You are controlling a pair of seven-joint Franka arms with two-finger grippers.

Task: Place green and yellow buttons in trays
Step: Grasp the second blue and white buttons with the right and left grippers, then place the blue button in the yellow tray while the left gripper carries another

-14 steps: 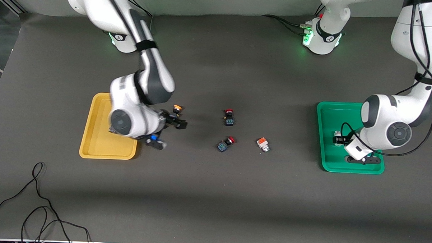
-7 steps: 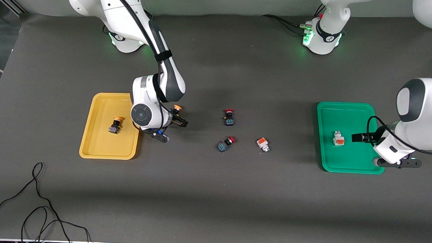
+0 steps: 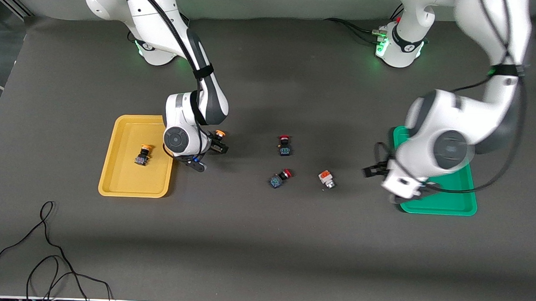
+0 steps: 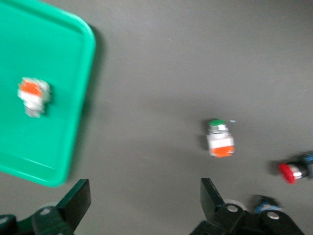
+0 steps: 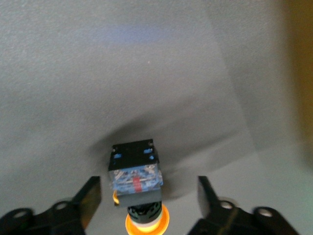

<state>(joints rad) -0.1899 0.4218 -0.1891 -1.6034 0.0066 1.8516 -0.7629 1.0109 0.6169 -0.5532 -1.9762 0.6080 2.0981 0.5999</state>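
A yellow tray (image 3: 124, 181) holds one yellow-capped button (image 3: 143, 155). A second yellow-capped button (image 3: 219, 134) stands on the table beside that tray. My right gripper (image 3: 217, 145) is open with its fingers on either side of it; the right wrist view shows its black-and-blue body (image 5: 135, 178) between the open gripper (image 5: 149, 200). My left gripper (image 3: 374, 170) is open and empty over the table, between the green tray (image 3: 462, 193) and a white-grey button (image 3: 326, 179). The left wrist view shows this button (image 4: 219, 139), the gripper (image 4: 144, 196), and another white-grey button (image 4: 33, 95) in the green tray (image 4: 58, 58).
Two red-capped black buttons (image 3: 284, 145) (image 3: 279, 177) lie mid-table between the trays. One also shows in the left wrist view (image 4: 291, 171). A black cable (image 3: 46, 249) loops on the table near the front camera at the right arm's end.
My left arm swung from the green tray toward the table's middle, leaving the white-grey button in the tray. My right gripper drew closer around the yellow-capped button on the table.
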